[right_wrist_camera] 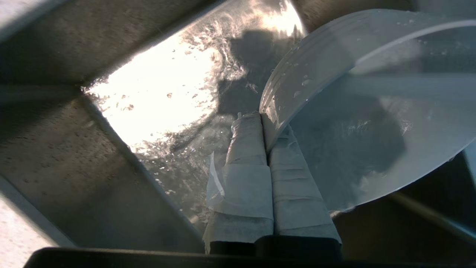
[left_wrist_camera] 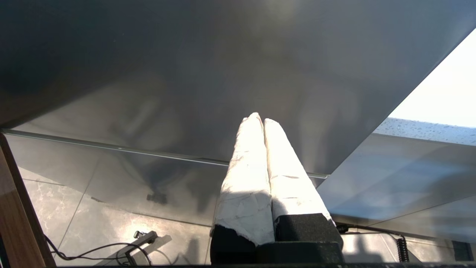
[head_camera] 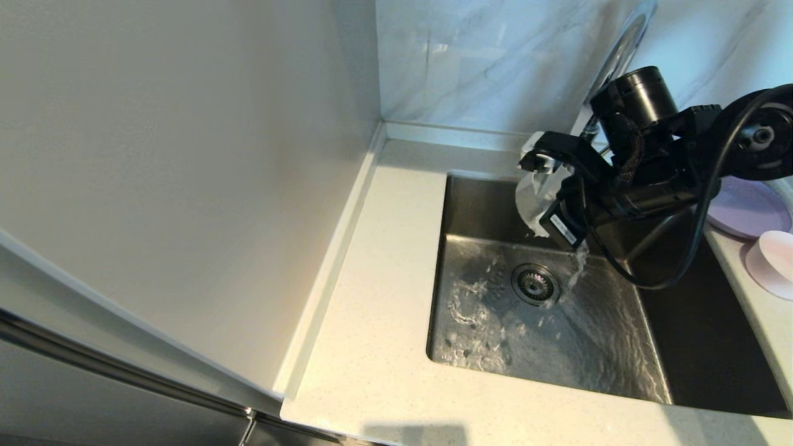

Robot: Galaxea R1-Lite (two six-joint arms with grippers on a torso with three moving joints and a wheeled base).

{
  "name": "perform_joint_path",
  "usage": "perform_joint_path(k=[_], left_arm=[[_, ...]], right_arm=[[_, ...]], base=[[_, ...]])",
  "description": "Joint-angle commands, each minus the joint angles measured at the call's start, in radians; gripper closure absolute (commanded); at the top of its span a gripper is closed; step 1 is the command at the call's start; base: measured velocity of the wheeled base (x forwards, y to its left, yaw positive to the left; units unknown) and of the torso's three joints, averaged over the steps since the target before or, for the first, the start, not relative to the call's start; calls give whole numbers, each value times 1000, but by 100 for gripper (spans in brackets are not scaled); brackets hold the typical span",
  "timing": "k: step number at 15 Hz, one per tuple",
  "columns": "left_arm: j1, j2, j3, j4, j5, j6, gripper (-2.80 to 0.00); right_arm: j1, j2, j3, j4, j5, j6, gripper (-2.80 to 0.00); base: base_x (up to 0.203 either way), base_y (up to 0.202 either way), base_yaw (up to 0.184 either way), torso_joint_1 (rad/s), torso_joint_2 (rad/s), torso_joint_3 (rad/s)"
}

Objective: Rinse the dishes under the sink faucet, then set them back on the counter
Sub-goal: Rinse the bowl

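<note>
My right gripper (head_camera: 538, 173) hangs over the sink basin (head_camera: 619, 347), shut on the rim of a pale round dish (head_camera: 530, 207). In the right wrist view its taped fingers (right_wrist_camera: 245, 149) pinch the wet dish (right_wrist_camera: 353, 111) at the edge, tilted above the splashing basin floor. Water (head_camera: 579, 266) runs down beside the drain (head_camera: 536, 284). The chrome sink faucet (head_camera: 619, 49) rises behind the arm, its spout end hidden. A lavender plate (head_camera: 746, 207) and a pink bowl (head_camera: 774, 260) rest on the counter (head_camera: 372, 279) to the right. My left gripper (left_wrist_camera: 260, 120) is shut and empty, low beside a cabinet.
A tall pale panel (head_camera: 186, 155) walls off the counter's left side. Marbled tiles (head_camera: 483, 62) stand behind the sink. A black cable (head_camera: 694, 248) loops from my right arm over the basin. A low raised edge (head_camera: 446, 133) runs along the back.
</note>
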Motion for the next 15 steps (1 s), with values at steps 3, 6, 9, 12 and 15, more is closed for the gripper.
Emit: perform_joint_path(k=[3,6,9,12,15], left_arm=[[0,0,0,0,1,0,0],[0,0,0,0,1,0,0],[0,0,0,0,1,0,0],[0,0,0,0,1,0,0],[0,0,0,0,0,0,0]], right_arm=[[-124,-111,102,2,7,-21,0],[-218,-151,156,2,25,-32,0],[-274,-192,197,6,128,11,0],[-285,-213,205,38,244,254,0],[-285,-217,128,224,329,455,0]], base=[[0,0,0,0,0,0],[0,0,0,0,0,0],[0,0,0,0,0,0],[0,0,0,0,0,0],[0,0,0,0,0,0]])
